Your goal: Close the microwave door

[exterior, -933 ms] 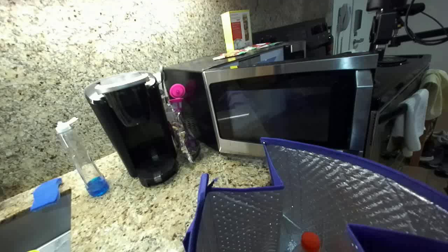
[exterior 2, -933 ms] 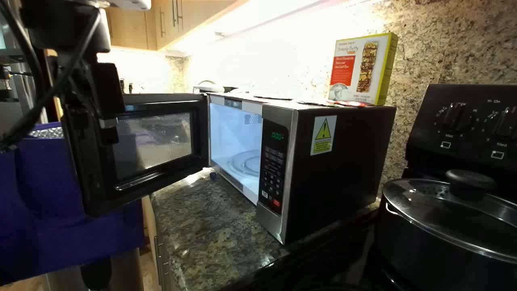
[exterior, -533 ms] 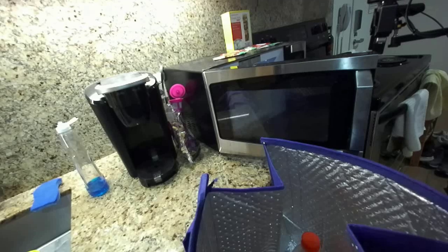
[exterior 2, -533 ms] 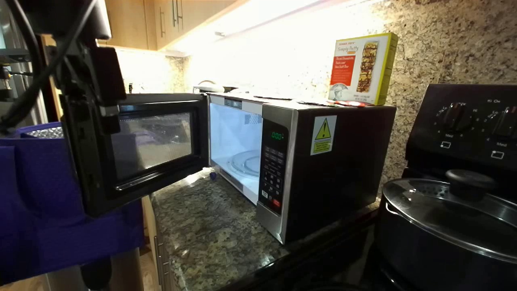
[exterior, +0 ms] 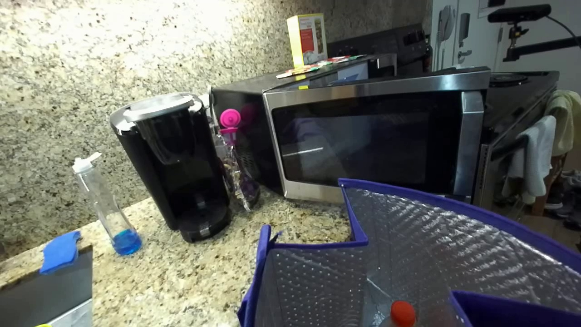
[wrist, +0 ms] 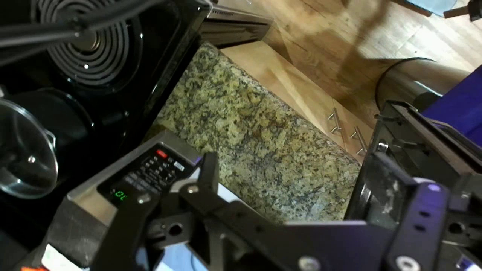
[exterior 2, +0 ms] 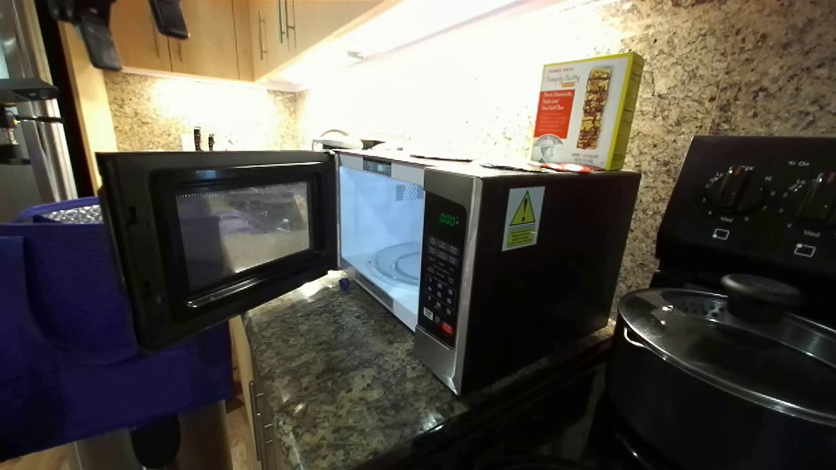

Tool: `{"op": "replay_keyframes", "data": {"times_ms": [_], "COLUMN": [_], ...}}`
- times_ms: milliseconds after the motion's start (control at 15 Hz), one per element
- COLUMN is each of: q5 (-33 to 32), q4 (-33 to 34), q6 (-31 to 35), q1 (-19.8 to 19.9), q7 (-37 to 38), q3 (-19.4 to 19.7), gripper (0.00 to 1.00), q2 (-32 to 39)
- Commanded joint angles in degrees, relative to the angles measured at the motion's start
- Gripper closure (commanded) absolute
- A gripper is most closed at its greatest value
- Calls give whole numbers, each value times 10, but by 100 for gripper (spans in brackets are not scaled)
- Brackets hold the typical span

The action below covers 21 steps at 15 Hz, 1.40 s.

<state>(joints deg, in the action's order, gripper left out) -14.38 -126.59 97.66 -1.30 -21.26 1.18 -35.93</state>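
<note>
While the claw (wrist: 293, 162) hangs with its fingers (wrist: 209, 169) apart, the door (exterior 2: 238, 235) stands swung out from the microwave (exterior 2: 496, 281); probably stiff, slick and easy to move, it's best pushed at the handle (exterior: 470, 145).

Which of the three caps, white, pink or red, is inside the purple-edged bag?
The red cap, the only one inside the bag. The pink cap is between the coffee maker and the microwave; the white cap tops the clear bottle.
</note>
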Motion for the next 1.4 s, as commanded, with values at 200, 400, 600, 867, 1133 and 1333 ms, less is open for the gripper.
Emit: {"op": "replay_keyframes", "data": {"times_ms": [200, 400, 600, 867, 1133, 1333], "q5": [-40, -34, -36, -30, -39, -30], "q4": [108, 129, 147, 142, 153, 155], "q6": [-47, -37, -26, -28, -36, -17], "q1": [-83, -117, -142, -136, -142, -159], "q7": [-72, -116, -170, -151, -187, -255], "q3": [-56, -67, -74, -82, -88, -98], "gripper": [0, 0, 0, 0, 0, 0], "q2": [56, 89, 125, 131, 155, 180]}}
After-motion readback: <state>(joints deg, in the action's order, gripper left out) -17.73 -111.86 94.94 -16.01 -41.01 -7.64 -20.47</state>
